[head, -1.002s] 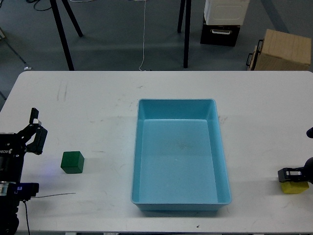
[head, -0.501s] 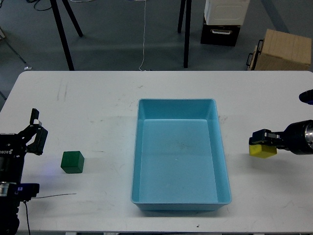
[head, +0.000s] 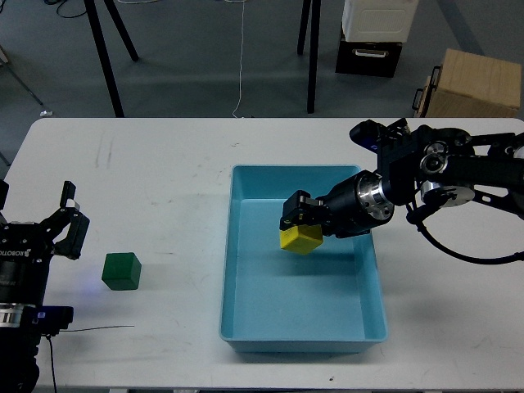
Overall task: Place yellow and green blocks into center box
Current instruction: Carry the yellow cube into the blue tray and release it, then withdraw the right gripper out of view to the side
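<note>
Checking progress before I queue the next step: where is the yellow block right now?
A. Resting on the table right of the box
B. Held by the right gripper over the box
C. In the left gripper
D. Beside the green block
B: the right gripper is shut on the yellow block over the inside of the blue box.

- White lettering on the black body of the left arm [head: 18, 260], just behind the left gripper [head: 67, 214] toward the view's near-left edge: partly cut off, too small to read with certainty.
- No other legible text, numbers or signs.
</note>
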Action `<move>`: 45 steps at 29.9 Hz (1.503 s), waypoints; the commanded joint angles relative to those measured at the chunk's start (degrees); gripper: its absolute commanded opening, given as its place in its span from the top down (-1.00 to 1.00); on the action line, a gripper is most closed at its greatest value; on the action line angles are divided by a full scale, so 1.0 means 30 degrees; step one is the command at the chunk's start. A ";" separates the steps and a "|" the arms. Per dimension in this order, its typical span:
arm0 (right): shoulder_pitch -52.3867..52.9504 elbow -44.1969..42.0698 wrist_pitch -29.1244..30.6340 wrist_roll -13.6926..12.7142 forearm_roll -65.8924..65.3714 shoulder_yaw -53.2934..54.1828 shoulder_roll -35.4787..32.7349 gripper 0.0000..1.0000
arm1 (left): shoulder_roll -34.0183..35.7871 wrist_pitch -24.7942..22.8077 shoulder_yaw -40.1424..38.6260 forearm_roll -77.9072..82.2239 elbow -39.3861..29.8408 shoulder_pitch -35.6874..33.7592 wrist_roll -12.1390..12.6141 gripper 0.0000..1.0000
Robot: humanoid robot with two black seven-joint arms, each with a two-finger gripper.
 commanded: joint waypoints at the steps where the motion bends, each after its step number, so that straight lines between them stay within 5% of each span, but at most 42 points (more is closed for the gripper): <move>1: -0.0073 -0.0190 -0.0329 -0.0003 -0.0279 -0.0272 0.0252 -0.94 | -0.0023 0.0002 -0.0003 -0.0012 -0.0001 0.0017 -0.0006 -1.00; 8: -0.0043 -0.0248 -0.0504 0.0085 -0.0074 0.0603 -0.0889 -1.00 | -0.0052 0.0002 0.0026 0.0017 -0.0001 0.0017 -0.0006 -1.00; 22: -0.1591 -0.3000 -0.1120 0.0115 0.5668 1.0530 -0.4903 -1.00 | 0.0035 0.0002 0.0026 0.0017 -0.0001 -0.0159 0.0053 -1.00; 27: -0.4901 -0.5779 0.1187 0.0903 1.0988 1.4927 -0.5022 -1.00 | 0.0065 0.0002 -0.0003 0.0016 -0.0001 -0.0510 -0.0006 -1.00; 33: -0.9292 -0.6840 0.3086 0.3481 1.4427 2.0195 -0.5518 -1.00 | 0.0094 0.0002 -0.0062 0.0017 -0.0030 -0.0803 0.0053 -1.00; 40: -1.6027 -0.5935 0.3086 0.3748 1.8875 2.6526 -0.5784 -1.00 | 0.0094 0.0002 -0.0062 0.0017 -0.0031 -0.1506 0.0053 -1.00; 45: -2.2179 -0.2718 0.3086 0.3748 1.9380 2.9899 -0.5550 -1.00 | 0.0094 0.0002 -0.0091 -0.0012 -0.0060 -0.1770 -0.0035 -1.00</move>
